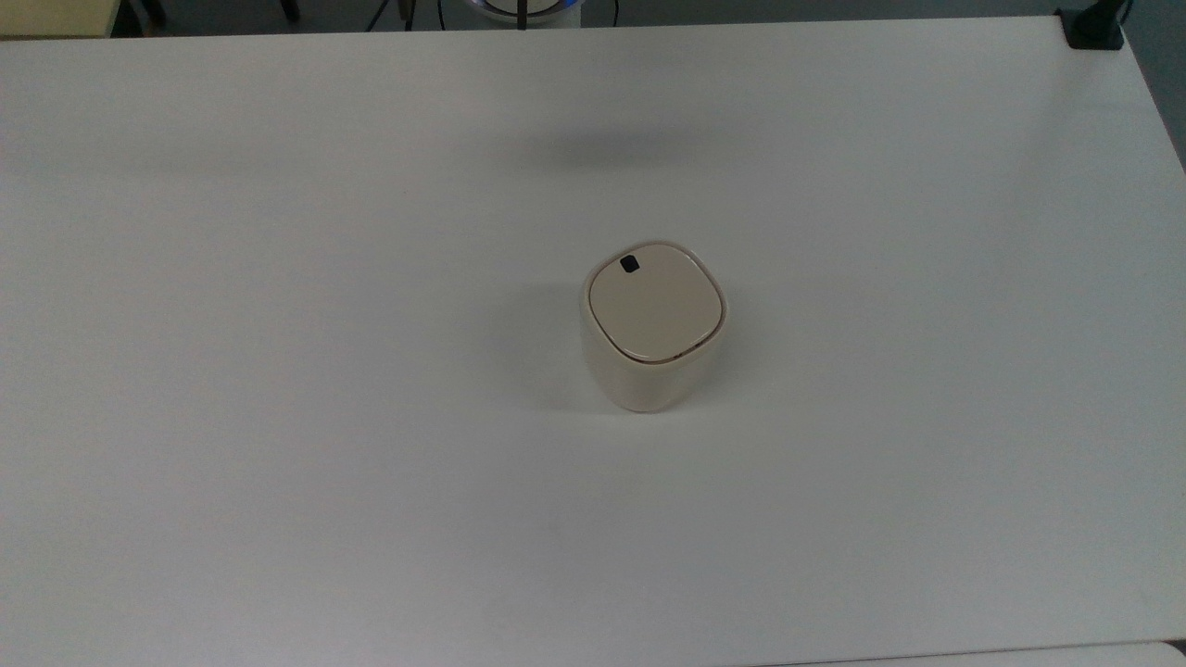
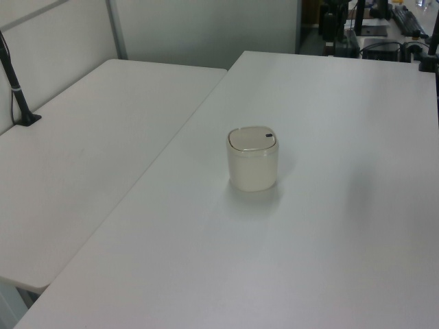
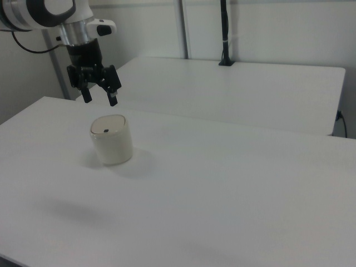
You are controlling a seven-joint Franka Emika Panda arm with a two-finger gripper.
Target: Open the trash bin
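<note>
The trash bin (image 1: 653, 324) is a small cream plastic bin standing upright on the white table (image 1: 278, 371), its flat lid down. A black square latch button (image 1: 630, 265) sits near the lid's far-left corner in the top view. The bin (image 2: 253, 158) also stands mid-table in the left view, and in the right view the bin (image 3: 112, 139) is at the left. My gripper (image 3: 100, 100) hangs in the air above and a little in front of the bin in the right view, open, with nothing between its fingers (image 3: 113, 102).
A second white table (image 2: 82, 171) adjoins on the left view's left. A black post (image 3: 225, 33) is clamped to the far table in the right view. A black clamp (image 1: 1093, 28) sits at the table's far-right corner in the top view.
</note>
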